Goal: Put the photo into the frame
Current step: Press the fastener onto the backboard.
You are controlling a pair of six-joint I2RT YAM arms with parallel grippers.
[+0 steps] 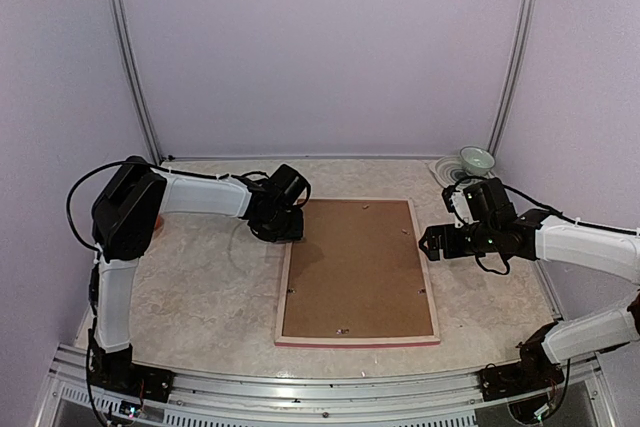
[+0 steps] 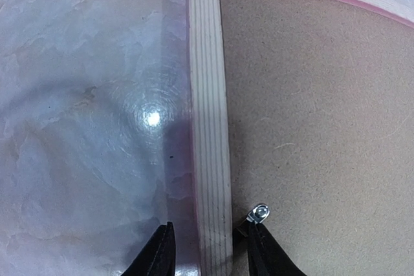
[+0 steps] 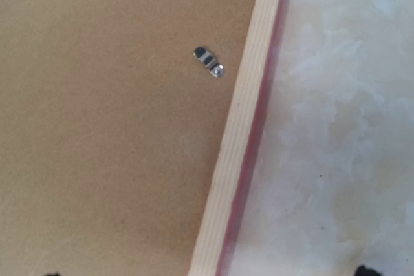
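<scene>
My left gripper (image 2: 210, 237) straddles the frame (image 2: 208, 82) edge, fingers slightly apart, not gripping; right gripper (image 1: 427, 242) gapes wide (photo hidden).

Top view: high at the near side, facing forward and down over the whole pale marbled tabletop (image 1: 200, 287).
Left wrist: close, straight down on the left rail of the pink-edged pale wood rectangular frame (image 2: 210, 127).
Right wrist: close above its right rail.
Shared: brown fibreboard backing (image 1: 355, 267).

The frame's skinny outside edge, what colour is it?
Pink. The frame has a pale wood back but a pink outer edge, clearest in the right wrist view.
</scene>
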